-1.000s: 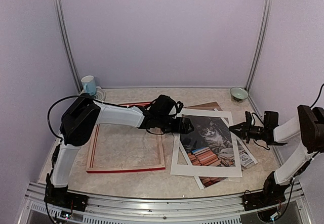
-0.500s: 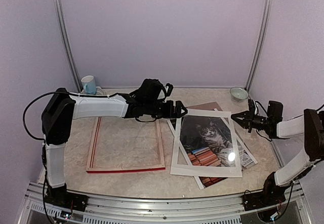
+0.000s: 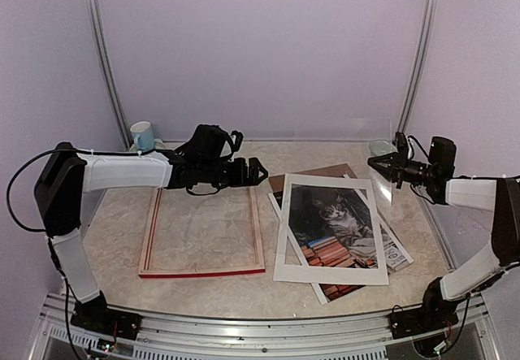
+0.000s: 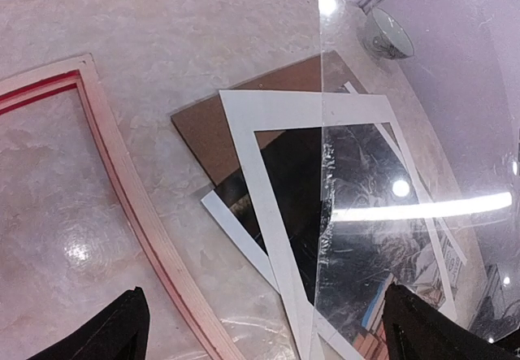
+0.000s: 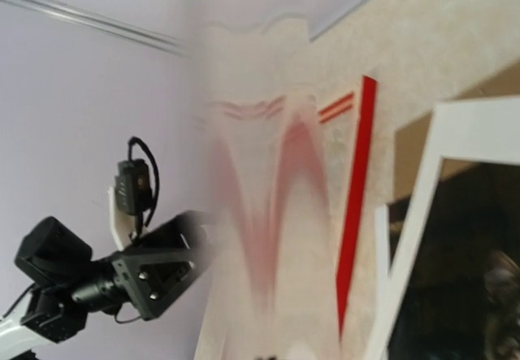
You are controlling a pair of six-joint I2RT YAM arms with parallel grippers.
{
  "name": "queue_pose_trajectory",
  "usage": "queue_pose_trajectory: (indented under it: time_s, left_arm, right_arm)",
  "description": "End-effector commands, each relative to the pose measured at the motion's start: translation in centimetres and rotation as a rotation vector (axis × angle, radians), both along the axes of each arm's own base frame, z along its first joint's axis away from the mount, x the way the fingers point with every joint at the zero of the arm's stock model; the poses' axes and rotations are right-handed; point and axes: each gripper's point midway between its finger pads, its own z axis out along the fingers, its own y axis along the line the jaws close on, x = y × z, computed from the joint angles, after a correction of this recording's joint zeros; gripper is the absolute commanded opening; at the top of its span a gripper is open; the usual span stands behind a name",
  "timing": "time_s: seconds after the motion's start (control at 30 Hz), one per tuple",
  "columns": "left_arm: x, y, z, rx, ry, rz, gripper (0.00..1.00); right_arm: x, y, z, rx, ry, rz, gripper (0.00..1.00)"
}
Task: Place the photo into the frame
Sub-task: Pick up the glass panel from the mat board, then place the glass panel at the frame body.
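The photo [image 3: 335,223], a grey cat among red and orange books, lies flat at the right of the table under a white mat border [image 3: 283,242]. In the left wrist view the photo [image 4: 288,181] shows dark inside that border. The frame [image 3: 258,232] lies flat to the left with nothing in it, and its rail [image 4: 122,173] crosses the left wrist view. My left gripper [image 3: 258,171] hovers open and empty over the frame's far right corner. My right gripper [image 3: 375,163] is raised at the right, shut on a clear sheet [image 3: 376,136], which stands tilted above the photo [image 4: 406,132].
A brown backing board [image 3: 317,172] lies under the mat's far edge. A green bowl [image 4: 388,33] sits at the back right corner and a blue and white mug [image 3: 142,136] at the back left. The enclosure walls stand close on both sides.
My left arm has drawn back to the left, off the photo to the frame's far corner. My right gripper has risen and pulled back, lifting the clear sheet off the photo.
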Motion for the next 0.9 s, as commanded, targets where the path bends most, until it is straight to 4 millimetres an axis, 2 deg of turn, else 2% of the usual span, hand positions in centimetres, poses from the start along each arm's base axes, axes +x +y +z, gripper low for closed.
queue_pose_trajectory:
  time_s: [0.0, 0.1, 0.33, 0.63, 0.8, 0.87]
  left_arm:
    - [0.2, 2.7, 1.1, 0.015, -0.035, 0.050, 0.99]
    - [0.1, 4.9, 0.2, 0.042, -0.023, 0.091, 0.99]
    - [-0.2, 11.1, -0.6, 0.064, -0.012, 0.222, 0.99]
    - [-1.0, 18.6, 0.7, 0.045, -0.046, 0.441, 0.99]
    - [-1.6, 21.1, 0.9, 0.035, -0.055, 0.519, 0.99]
    - [-1.7, 21.8, 0.6, 0.034, -0.047, 0.541, 0.99]
  right_arm:
    - [0.4, 1.4, 3.7, 0.003, -0.082, 0.035, 0.00]
    - [0.8, 2.5, 4.8, 0.007, -0.102, 0.059, 0.00]
    - [1.1, 7.1, 7.3, 0.023, -0.144, 0.168, 0.00]
    - [1.7, 13.1, 8.3, 0.053, -0.155, 0.296, 0.00]
    - [1.6, 16.3, 8.7, 0.070, -0.161, 0.361, 0.00]
    - [1.9, 17.4, 8.3, 0.072, -0.150, 0.375, 0.00]
